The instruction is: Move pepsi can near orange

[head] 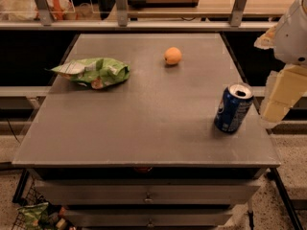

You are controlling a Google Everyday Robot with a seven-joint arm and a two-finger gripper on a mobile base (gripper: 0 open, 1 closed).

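The pepsi can [233,108], dark blue with a silver top, stands on the grey table [144,128] near its right front corner. The orange [172,56], small and round, sits toward the back of the table, right of centre, well apart from the can. My gripper [280,99], pale yellow under a white arm, hangs at the right edge of the view, just right of the can and beyond the table's right edge. It holds nothing that I can see.
A green snack bag [93,72] lies at the back left of the table. A shelf with metal rails [120,13] runs behind the table. Drawers [148,193] sit below the tabletop.
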